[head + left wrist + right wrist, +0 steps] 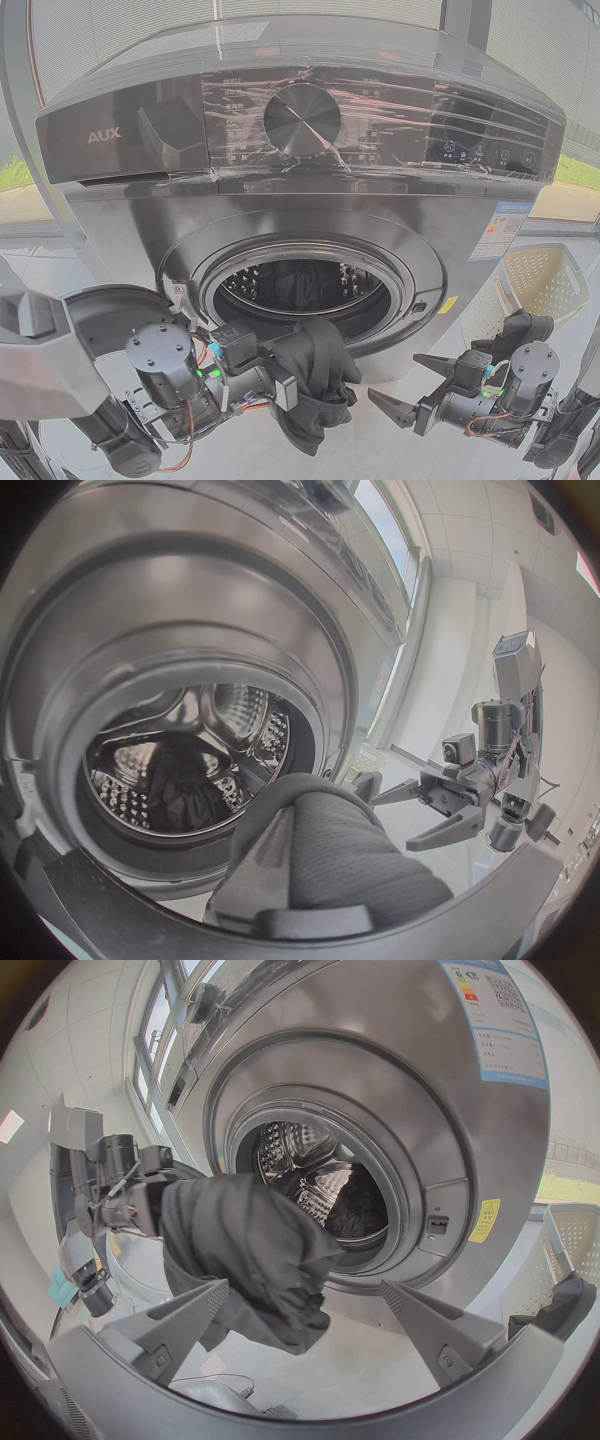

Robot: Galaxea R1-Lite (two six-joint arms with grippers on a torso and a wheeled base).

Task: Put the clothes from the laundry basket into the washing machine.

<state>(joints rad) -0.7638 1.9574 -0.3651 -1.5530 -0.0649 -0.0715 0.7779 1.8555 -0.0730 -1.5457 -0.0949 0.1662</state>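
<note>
Left gripper point(294, 384) clamped on a dark garment point(320, 359) just outside the drum point(244, 281), right gripper point(392, 375) spread and empty; best carried deep inside before letting go.

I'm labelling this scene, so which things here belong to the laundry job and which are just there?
Job: washing machine, dark garment in the left pincer, clothes in the drum, laundry basket, second garment at its rim, open right pincer.
Just there: energy label, yellow sticker, control dial.
</note>
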